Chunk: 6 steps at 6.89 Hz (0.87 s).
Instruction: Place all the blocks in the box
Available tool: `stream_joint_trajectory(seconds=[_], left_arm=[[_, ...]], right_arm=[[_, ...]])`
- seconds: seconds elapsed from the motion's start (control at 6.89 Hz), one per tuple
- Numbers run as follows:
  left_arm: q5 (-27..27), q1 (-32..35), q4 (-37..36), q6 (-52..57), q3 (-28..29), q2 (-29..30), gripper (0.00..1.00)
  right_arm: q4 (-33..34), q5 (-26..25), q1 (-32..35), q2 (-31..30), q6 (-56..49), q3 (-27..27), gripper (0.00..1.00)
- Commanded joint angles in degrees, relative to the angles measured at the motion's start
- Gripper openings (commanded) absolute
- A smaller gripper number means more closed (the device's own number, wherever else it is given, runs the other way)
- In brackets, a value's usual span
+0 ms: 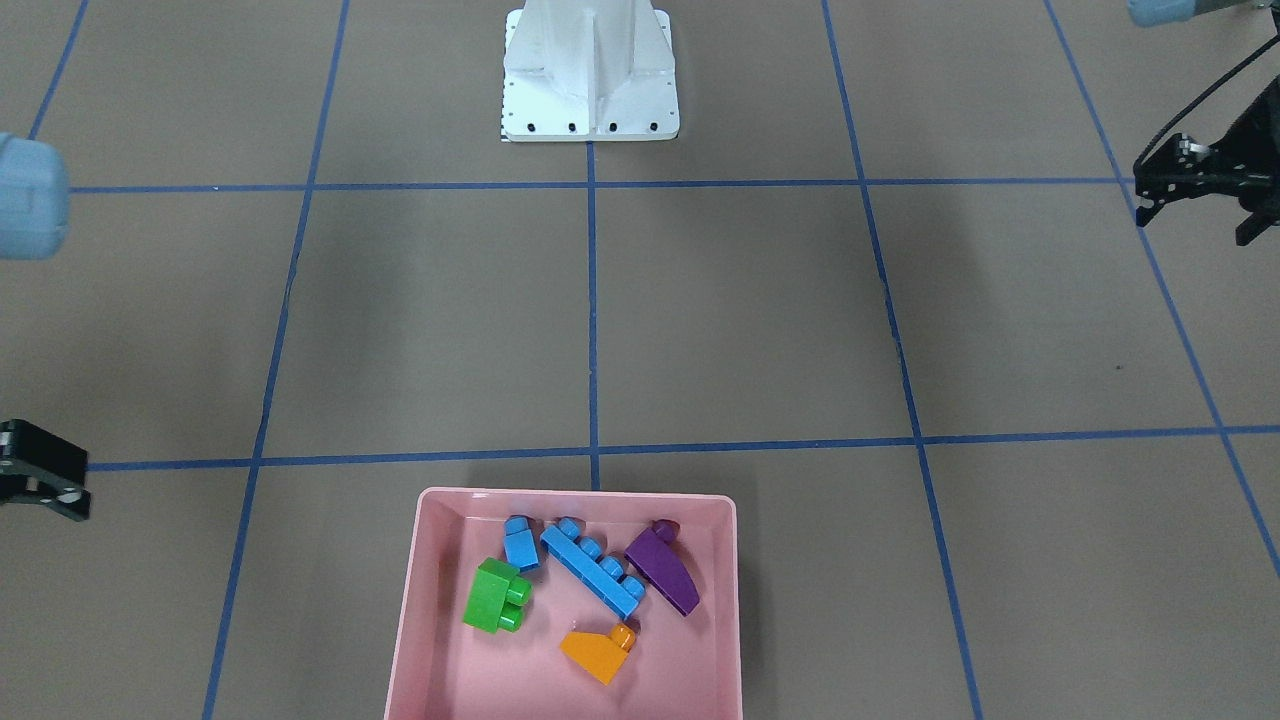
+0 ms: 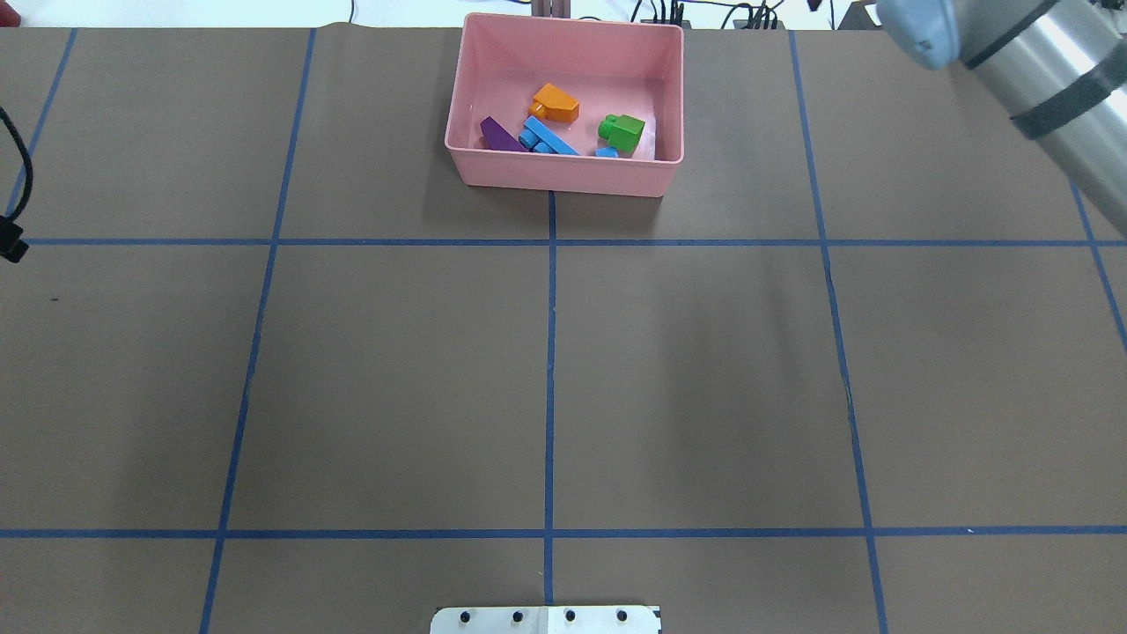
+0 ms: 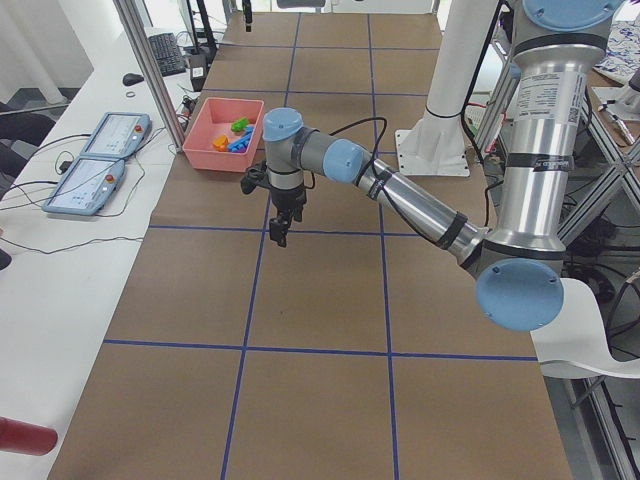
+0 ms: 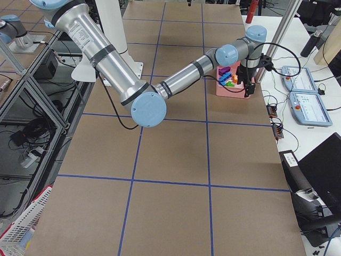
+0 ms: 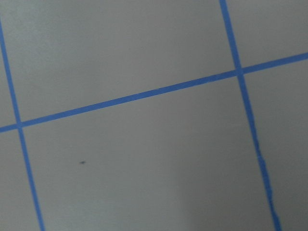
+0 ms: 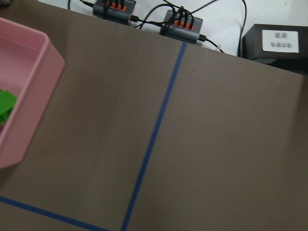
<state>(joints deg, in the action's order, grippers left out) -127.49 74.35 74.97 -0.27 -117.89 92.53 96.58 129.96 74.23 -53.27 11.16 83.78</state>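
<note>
The pink box [image 1: 575, 496] stands at the table's far edge from the robot [image 2: 563, 173]. Inside lie all five blocks: green two-stud [image 1: 497, 595], small blue [image 1: 520, 543], long blue [image 1: 595, 575], purple wedge [image 1: 663, 572] and orange sloped [image 1: 598, 650]. My left gripper [image 1: 1195, 225] hangs empty over bare table, far from the box, fingers apart. My right gripper [image 1: 45, 490] shows only partly at the front view's left edge; I cannot tell its state. It hangs beside the box [image 4: 248, 92]. The right wrist view shows a box corner [image 6: 29, 96] and the green block [image 6: 6, 106].
The white robot base [image 1: 590, 80] stands at the near middle of the table. Blue tape lines grid the brown surface. Power strips and cables [image 6: 180, 24] lie past the far edge. Two tablets [image 3: 100, 150] lie on the side bench.
</note>
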Motion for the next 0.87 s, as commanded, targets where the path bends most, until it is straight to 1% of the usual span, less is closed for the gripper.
stream_joint_trajectory(seconds=[0.0, 0.15, 0.29, 0.44, 0.58, 0.73], left_arm=[[-1.3, 6.5, 0.7, 7.2, 1.2, -4.4, 1.00], [-1.2, 6.7, 3.4, 7.1, 1.8, -9.2, 1.00], [-1.7, 9.5, 4.8, 6.5, 1.9, -9.9, 1.00], [-5.0, 9.9, 4.8, 6.5, 2.1, -9.9, 1.00], [-5.7, 12.2, 5.7, 7.1, 2.2, -10.2, 1.00], [-5.8, 12.7, 5.8, 7.2, 3.8, -11.5, 1.00]], right_arm=[[0.2, 3.5, 6.8, -10.7, -14.8, 0.9, 1.00], [-0.5, 4.0, 8.2, -17.6, -18.4, 0.9, 1.00], [-0.3, 4.3, 9.6, -21.4, -19.8, 0.3, 1.00], [-0.4, 4.3, 11.0, -21.6, -20.2, 0.7, 1.00], [-0.4, 4.3, 11.2, -25.1, -20.0, 0.9, 1.00], [-0.5, 4.3, 12.8, -27.8, -20.5, 1.6, 1.00]])
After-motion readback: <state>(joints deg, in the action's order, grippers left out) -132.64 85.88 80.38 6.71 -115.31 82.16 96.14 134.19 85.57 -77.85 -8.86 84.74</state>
